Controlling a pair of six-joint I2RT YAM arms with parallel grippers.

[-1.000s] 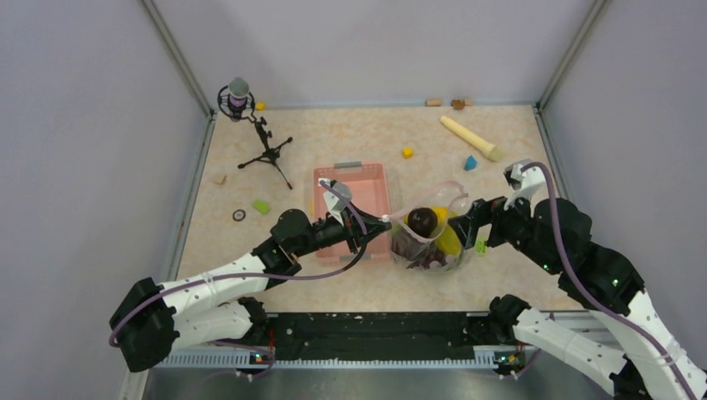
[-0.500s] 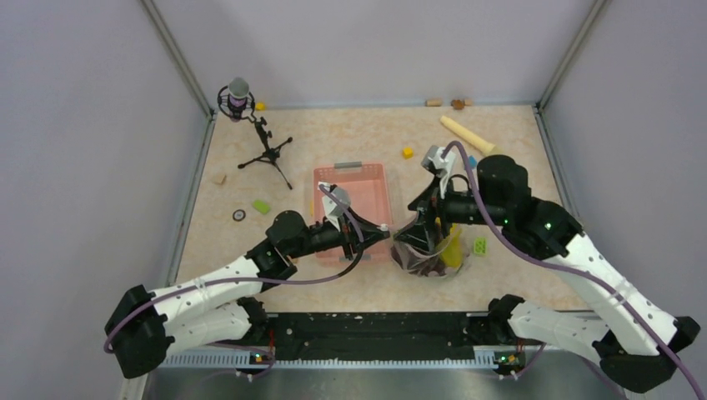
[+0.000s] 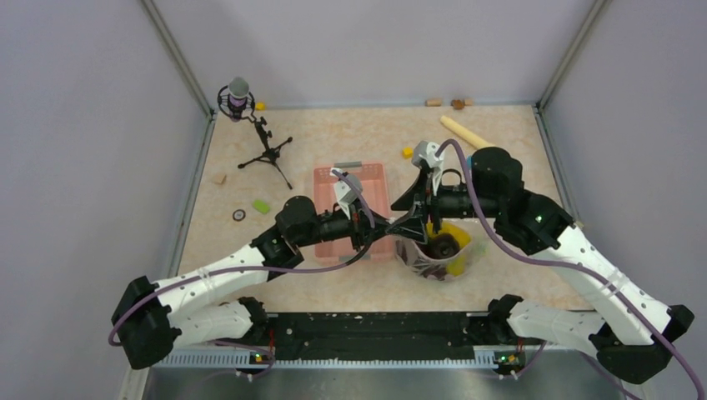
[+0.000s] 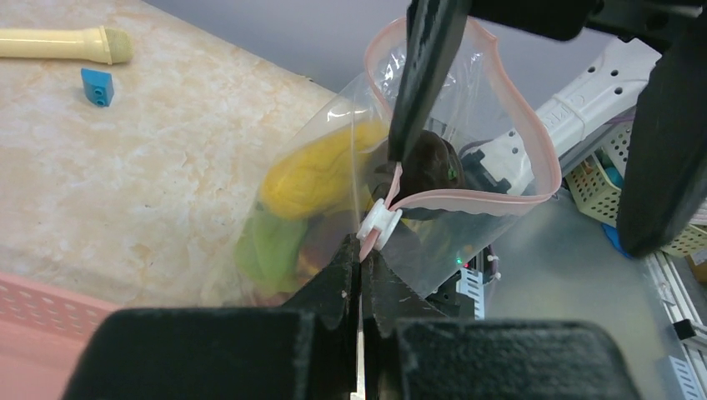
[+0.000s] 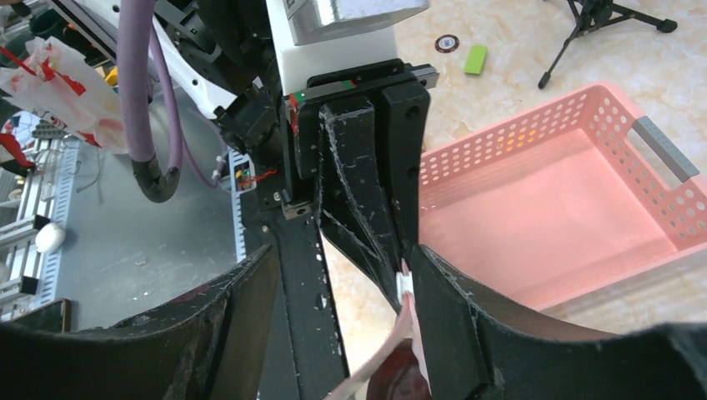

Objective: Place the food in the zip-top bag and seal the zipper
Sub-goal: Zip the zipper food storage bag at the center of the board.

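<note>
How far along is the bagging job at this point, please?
Done: yellow fruit and dark pieces sit inside the zip-top bag; the pink basket shows none. In hand: left pincer pinches the zipper end, right pincer open at the white slider. Left: the mouth gapes, so sealing remains.

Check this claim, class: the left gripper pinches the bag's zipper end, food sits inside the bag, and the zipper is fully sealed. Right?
Not quite. The zipper is not sealed: the left wrist view shows it gaping in an open loop. The left gripper does pinch its end, and food sits inside the bag.
</note>
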